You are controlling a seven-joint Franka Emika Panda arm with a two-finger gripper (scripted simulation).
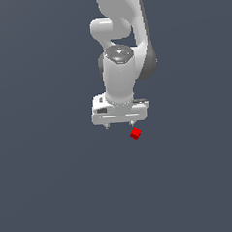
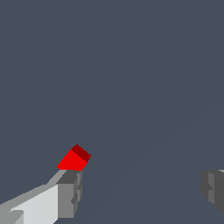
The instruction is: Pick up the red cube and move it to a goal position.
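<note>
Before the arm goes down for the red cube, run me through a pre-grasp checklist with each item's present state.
1. Jaws open: ok. The gripper shows its two fingers spread wide apart in both views.
2. Nothing held: ok. The gap between the fingers is bare.
3. Red cube in sight: ok, visible in both views.
4. Cube centred between the fingers: not ok. In the wrist view the cube sits just past one finger's tip, not mid-gap; the gripper likely needs a sideways shift first.
5. Height above the cube: cannot tell.
6. Goal position marked: cannot tell; no marker shows.
</note>
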